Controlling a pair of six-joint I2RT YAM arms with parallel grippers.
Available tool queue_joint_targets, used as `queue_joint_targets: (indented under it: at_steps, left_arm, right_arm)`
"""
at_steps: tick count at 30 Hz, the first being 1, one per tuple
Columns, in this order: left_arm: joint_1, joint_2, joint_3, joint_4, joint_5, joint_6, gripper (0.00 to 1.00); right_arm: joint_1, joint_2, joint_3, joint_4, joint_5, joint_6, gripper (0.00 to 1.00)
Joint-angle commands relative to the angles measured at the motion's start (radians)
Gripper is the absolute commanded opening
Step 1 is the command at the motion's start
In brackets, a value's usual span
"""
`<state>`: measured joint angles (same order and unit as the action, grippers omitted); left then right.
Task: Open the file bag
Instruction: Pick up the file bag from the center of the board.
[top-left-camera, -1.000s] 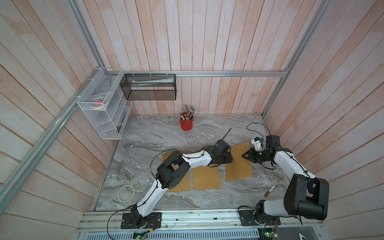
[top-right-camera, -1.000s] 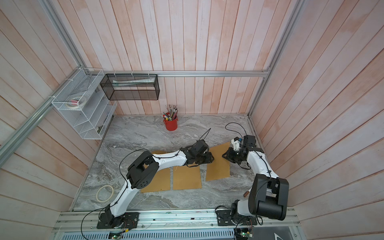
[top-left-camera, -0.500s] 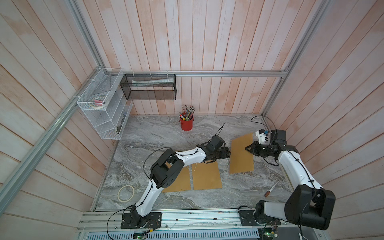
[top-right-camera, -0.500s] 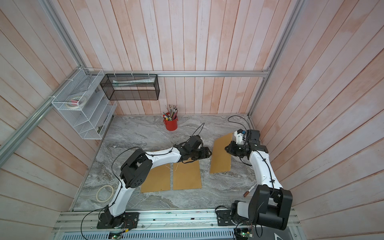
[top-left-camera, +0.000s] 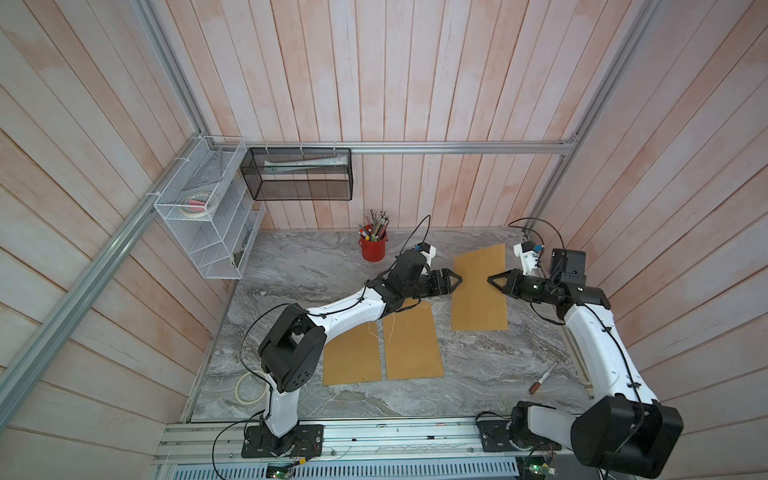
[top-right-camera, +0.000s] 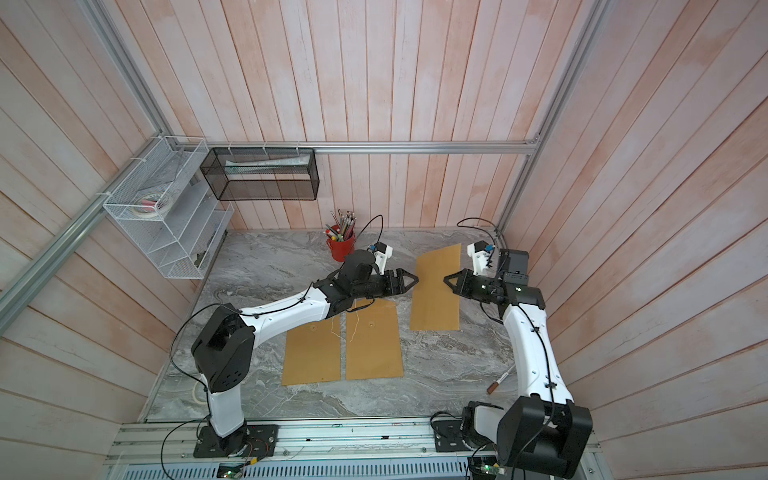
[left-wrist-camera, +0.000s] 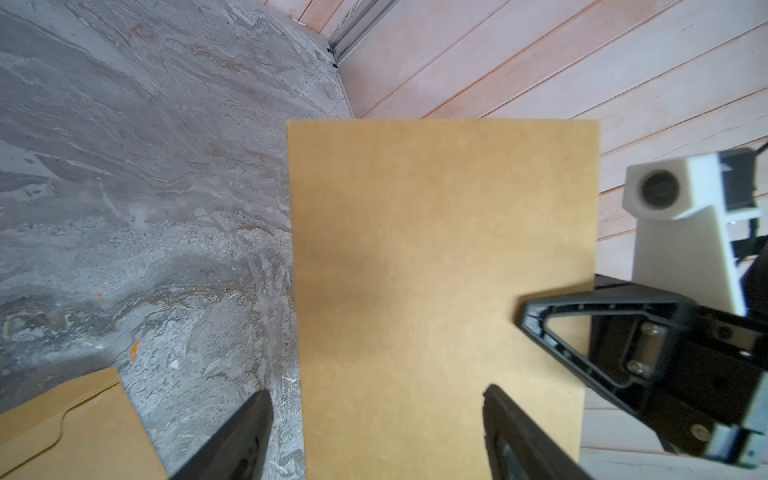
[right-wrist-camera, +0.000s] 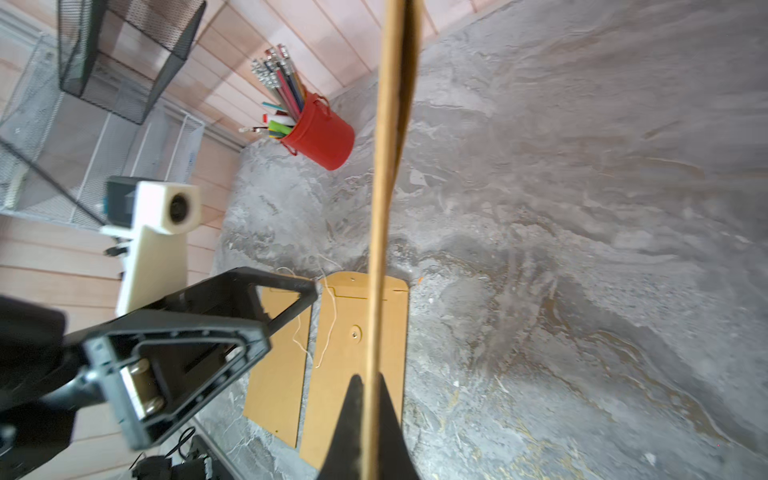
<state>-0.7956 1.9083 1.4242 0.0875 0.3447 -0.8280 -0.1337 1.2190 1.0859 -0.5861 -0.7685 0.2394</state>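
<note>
Since a second ago the file bag (top-left-camera: 480, 286) has risen from lying flat on the worktop (top-left-camera: 311, 274), and the left end effector (top-left-camera: 457, 279) has opened wider. The bag is now held up on edge towards the right rear of the worktop. Whether its lower edge touches the surface cannot be told.

The right end effector (right-wrist-camera: 368, 382) is clamped together on the bag's side edge. The left end effector's jaws stand apart just beside the opposite edge, clear of the paper in the right wrist view.

Count of file bags is three: one held and two others (top-left-camera: 352, 357) (top-left-camera: 411, 340) lying flat side by side near the middle, flaps up, strings loose.

Other items noted:
- One red pencil pot (top-left-camera: 372, 249) at the rear.
- One marker (top-left-camera: 542, 378) at the front right.
</note>
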Motion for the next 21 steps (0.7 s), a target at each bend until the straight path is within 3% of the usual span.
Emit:
queue_joint_targets:
  at_steps: [1, 9, 21]
  left_arm:
    - [0.047, -0.026, -0.076, 0.115, 0.100, -0.004, 0.81]
    - [0.088, -0.117, -0.185, 0.278, 0.161, -0.015, 0.81]
    - [0.091, -0.191, -0.268, 0.500, 0.228, -0.080, 0.73]
  right_arm:
    - [0.050, -0.015, 0.053, 0.051, -0.088, 0.027, 0.00]
    - [0.131, -0.016, 0.069, 0.200, -0.154, 0.125, 0.00]
    - [0.188, 0.017, 0.089, 0.262, -0.158, 0.153, 0.00]
